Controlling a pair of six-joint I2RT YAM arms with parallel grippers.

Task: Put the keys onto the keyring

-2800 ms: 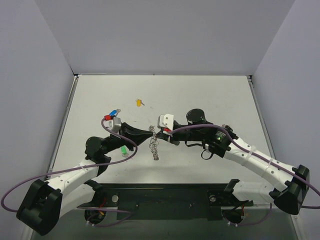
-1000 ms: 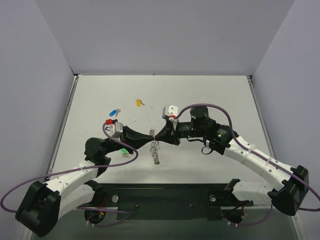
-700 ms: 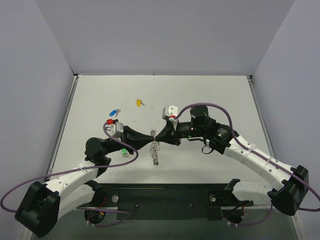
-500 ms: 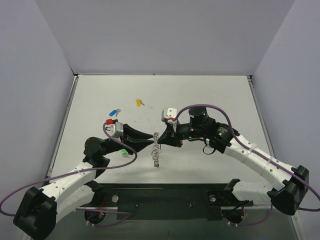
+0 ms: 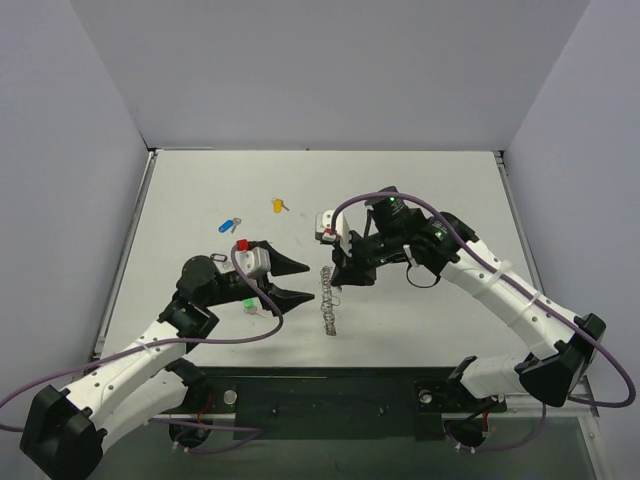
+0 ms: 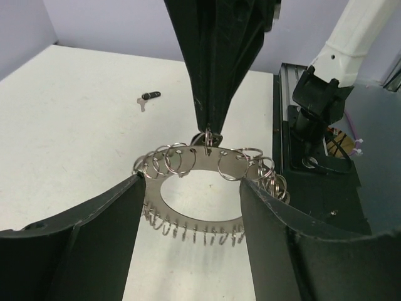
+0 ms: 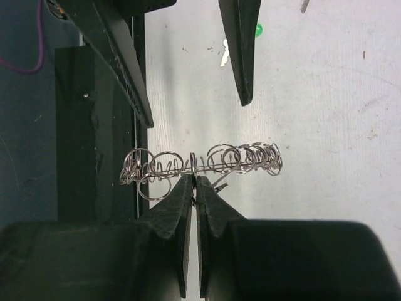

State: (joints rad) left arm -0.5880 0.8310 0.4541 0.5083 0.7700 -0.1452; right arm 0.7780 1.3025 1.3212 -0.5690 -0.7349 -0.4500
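The keyring, a flat silver ring hung with many small wire loops, hangs edge-down over the table. My right gripper is shut on its upper edge. The right wrist view shows its fingertips pinching the keyring. My left gripper stands open just left of the ring, not touching it. The keyring sits just past its open tips in the left wrist view. A green key lies beside the left wrist, a blue key and a yellow key farther back.
The dark base rail runs along the near edge under both arms. Purple cables loop off both wrists. In the left wrist view a small key lies on the table beyond the ring. The green key shows at the top of the right wrist view.
My left gripper has opened and let go of the keyring. My right gripper has carried the ring slightly right and toward the near edge.
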